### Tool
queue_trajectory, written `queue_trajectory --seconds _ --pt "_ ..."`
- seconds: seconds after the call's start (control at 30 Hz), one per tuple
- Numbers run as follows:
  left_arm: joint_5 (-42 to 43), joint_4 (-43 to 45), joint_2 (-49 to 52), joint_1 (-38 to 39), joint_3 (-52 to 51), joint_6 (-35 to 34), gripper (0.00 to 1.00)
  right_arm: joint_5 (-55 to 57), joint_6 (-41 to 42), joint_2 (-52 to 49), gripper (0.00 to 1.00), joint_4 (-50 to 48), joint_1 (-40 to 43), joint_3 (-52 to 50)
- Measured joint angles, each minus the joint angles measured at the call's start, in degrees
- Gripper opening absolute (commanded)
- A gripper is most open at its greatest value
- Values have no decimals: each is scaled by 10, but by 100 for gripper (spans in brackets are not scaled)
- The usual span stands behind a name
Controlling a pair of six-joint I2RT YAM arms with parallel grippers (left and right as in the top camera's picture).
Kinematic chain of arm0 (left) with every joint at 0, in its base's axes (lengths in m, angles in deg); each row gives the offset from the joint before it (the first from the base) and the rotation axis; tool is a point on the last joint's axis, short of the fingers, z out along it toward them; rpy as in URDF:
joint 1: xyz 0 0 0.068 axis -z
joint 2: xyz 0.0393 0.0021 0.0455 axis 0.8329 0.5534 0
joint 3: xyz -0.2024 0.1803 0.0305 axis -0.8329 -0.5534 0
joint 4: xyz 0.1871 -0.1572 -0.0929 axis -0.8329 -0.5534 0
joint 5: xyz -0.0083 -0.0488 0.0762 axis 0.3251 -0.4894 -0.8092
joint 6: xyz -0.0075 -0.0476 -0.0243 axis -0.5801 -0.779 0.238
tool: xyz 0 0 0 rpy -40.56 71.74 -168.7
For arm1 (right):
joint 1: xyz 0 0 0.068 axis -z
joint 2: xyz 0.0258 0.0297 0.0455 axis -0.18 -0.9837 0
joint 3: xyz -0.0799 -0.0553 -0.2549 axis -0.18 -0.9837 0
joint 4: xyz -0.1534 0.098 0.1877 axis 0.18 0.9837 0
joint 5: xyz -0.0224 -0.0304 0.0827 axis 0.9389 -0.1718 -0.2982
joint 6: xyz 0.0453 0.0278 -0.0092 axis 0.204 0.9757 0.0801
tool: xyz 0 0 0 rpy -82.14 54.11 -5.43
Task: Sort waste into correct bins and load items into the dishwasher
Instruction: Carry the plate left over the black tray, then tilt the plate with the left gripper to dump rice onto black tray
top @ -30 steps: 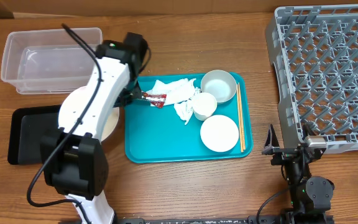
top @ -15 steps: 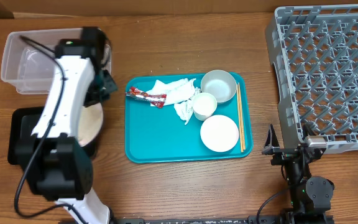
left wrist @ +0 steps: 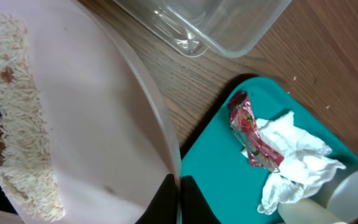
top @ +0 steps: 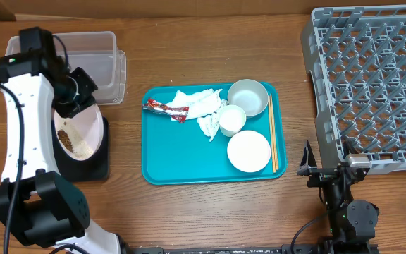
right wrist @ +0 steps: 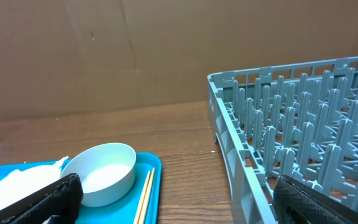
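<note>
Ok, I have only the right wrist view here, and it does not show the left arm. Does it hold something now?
Observer: Yes. The left fingers grip the rim of a pale pink plate, which looks tilted over the black tray.
Operator: Is there food on that plate?
Observer: Yes, brown and white rice scraps lie along one edge of it.
Operator: And where is the snack wrapper?
Observer: The red-and-white wrapper lies on the teal tray, at the left end of the crumpled napkins.
</note>
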Motion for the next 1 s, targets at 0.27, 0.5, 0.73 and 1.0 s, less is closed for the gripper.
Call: queue_trajectory --seconds 0.27,0.5,0.73,1.0 --pt "59 1 0 -30 0 22 4 0 0 0 100 0 0 0" --pt "125 -2 0 -70 0 38 4 0 0 0 100 0 0 0" --pt "185 2 0 -127 -9 57 4 0 0 0 100 0 0 0" --pt "289 7 0 -188 -64 95 4 0 0 0 100 0 0 0"
